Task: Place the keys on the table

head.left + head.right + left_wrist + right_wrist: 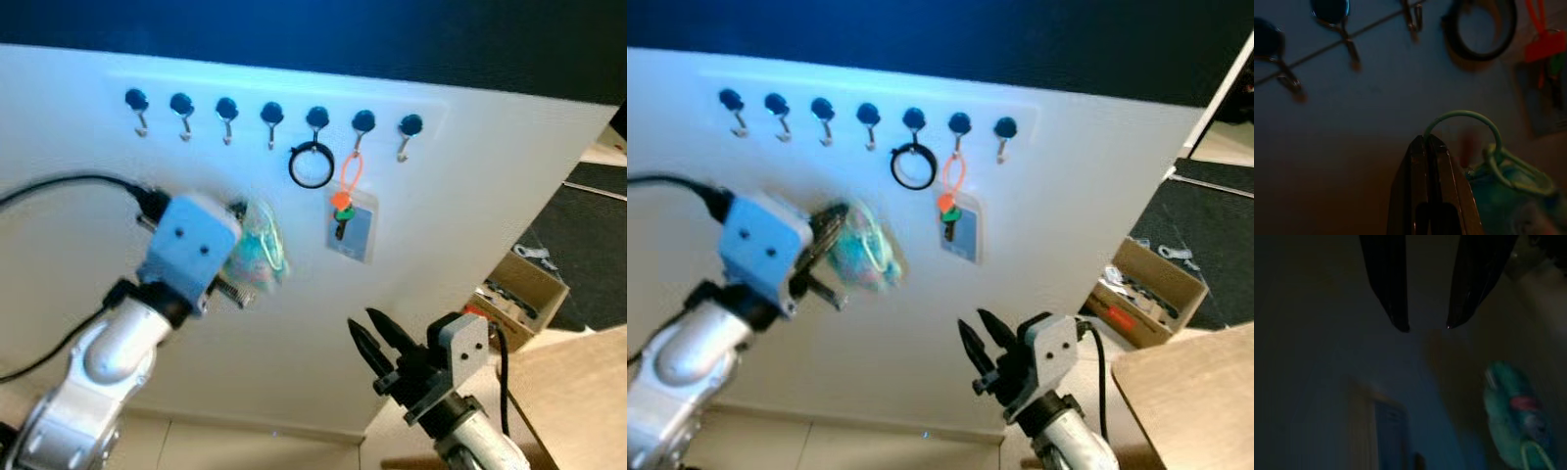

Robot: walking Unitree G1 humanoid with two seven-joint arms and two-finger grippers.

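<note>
Left eye view — left gripper: up at centre left of the frame, the left gripper (238, 257) has its black fingers clenched on the turquoise keychain (257, 250), held in front of the white wall panel (470, 186) and off the hooks.
Left eye view — hooks: a row of seven dark-knobbed hooks (272, 122) runs across the upper part; a black ring (312, 164) hangs from the fifth, and an orange loop with a card pouch (352, 223) from the sixth.
Left eye view — right gripper: low and right of centre, the right gripper (374, 338) points up, fingers parted, nothing between them.
Right eye view — table: a wooden table (1190, 392) corner sits at lower right, well apart from the keychain; a cardboard box (1151, 289) stands on the floor just above it in frame.
Left wrist view — grip: dim picture; the two fingers (1432, 186) are pressed together at bottom centre, with the keychain's green ring arching just above the tips and its turquoise body at lower right.
Right wrist view — spread: very dark; two finger tips (1393, 308) hang from the top edge with a clear gap, and the turquoise keychain glows at lower right.
</note>
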